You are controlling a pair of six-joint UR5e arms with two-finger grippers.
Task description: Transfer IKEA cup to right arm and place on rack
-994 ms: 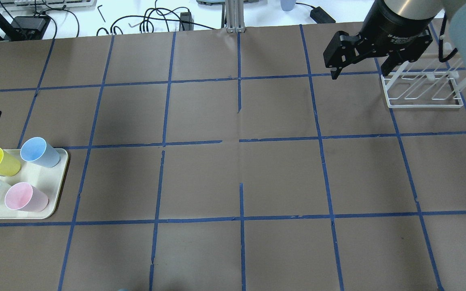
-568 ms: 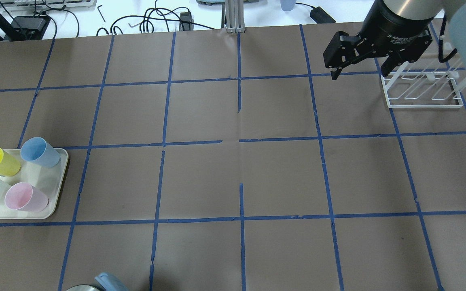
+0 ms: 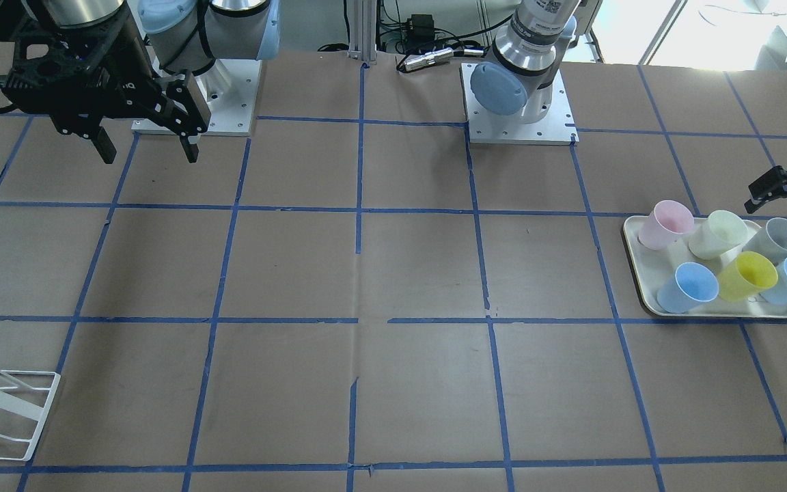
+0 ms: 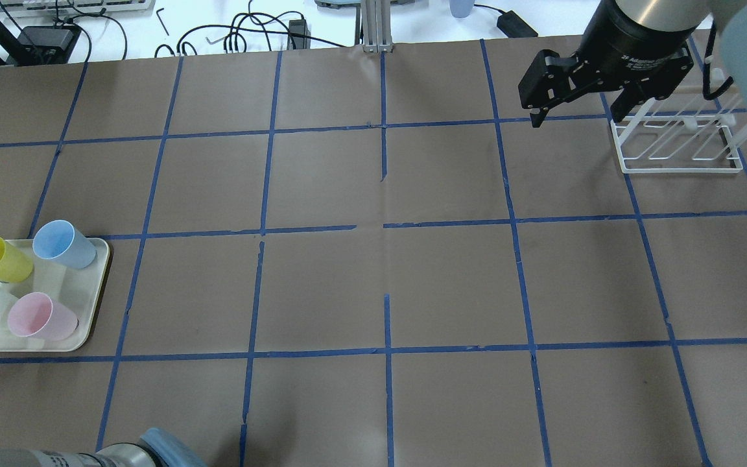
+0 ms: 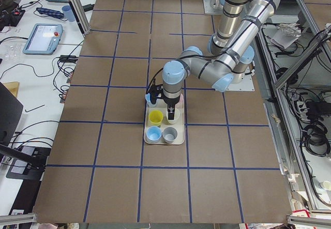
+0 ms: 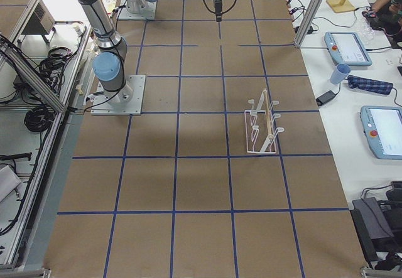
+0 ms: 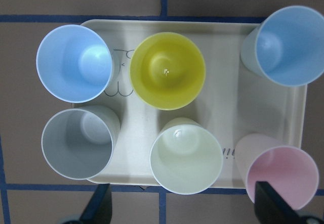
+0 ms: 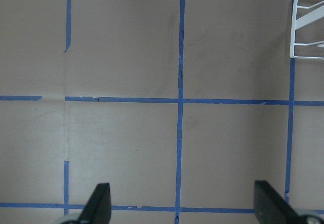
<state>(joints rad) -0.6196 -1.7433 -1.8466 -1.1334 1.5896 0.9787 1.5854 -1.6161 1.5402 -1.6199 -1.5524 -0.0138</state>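
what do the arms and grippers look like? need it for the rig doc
Left arm and right arm are both silver tubes with pale blue round joint caps. Each ends in a black two-finger gripper. The right gripper sits on an open black frame with round holes, and its wrist bears white lettering. A black cable loops by the left gripper.

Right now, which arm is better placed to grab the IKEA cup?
Left. The open left gripper hangs over the tray, with the IKEA cup just below. The right gripper, also open, is far across, at the end with the rack.
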